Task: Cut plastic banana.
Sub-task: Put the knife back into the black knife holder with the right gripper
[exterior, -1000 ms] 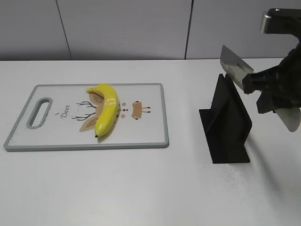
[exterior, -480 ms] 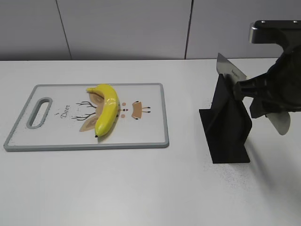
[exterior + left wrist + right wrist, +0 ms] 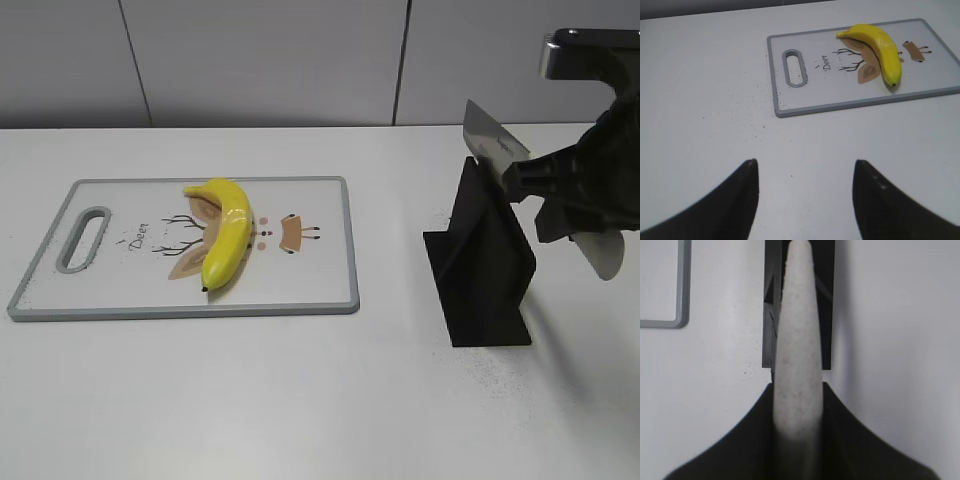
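Note:
A yellow plastic banana [image 3: 226, 231] lies whole on a white cutting board [image 3: 300, 290] with a grey rim at the left of the table; it also shows in the left wrist view [image 3: 880, 46]. My right gripper [image 3: 560, 195] is shut on the pale handle of a knife [image 3: 797, 350], held above a black knife stand [image 3: 485, 265]. The blade [image 3: 492, 140] points up and to the left. My left gripper [image 3: 805, 172] is open and empty above bare table, in front of the board's handle end.
The cutting board [image 3: 805, 107] has a grey oval handle hole [image 3: 793, 67] and a deer drawing. The black stand [image 3: 771, 305] sits on the white table right of the board. A grey wall runs along the back.
My right gripper and the knife shifted left and down half a second ago, then back slightly right and up. The banana and board have not moved.

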`<action>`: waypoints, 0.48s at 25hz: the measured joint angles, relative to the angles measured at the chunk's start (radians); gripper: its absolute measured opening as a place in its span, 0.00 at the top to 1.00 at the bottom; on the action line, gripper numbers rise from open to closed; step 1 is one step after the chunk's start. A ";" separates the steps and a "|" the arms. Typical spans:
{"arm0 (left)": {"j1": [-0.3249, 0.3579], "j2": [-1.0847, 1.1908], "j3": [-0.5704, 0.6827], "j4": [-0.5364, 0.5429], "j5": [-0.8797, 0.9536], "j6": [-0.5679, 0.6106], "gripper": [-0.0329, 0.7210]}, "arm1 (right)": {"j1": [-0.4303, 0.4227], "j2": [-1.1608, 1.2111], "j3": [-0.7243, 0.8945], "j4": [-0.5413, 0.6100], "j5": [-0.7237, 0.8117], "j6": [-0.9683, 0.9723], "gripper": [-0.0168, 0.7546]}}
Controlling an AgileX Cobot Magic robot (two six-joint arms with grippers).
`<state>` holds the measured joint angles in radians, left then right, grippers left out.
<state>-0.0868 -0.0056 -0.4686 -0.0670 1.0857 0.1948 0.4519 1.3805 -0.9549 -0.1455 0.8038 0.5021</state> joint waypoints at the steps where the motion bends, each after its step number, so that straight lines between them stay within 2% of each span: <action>1: 0.000 0.000 0.000 0.000 0.000 0.000 0.19 | 0.000 0.000 0.000 0.001 0.000 0.000 0.77; 12: 0.000 0.000 0.000 0.000 0.000 0.000 0.19 | 0.000 0.085 0.000 0.016 -0.001 0.000 0.77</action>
<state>-0.0868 -0.0056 -0.4686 -0.0670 1.0857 0.1948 0.4519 1.4656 -0.9549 -0.1299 0.8026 0.5022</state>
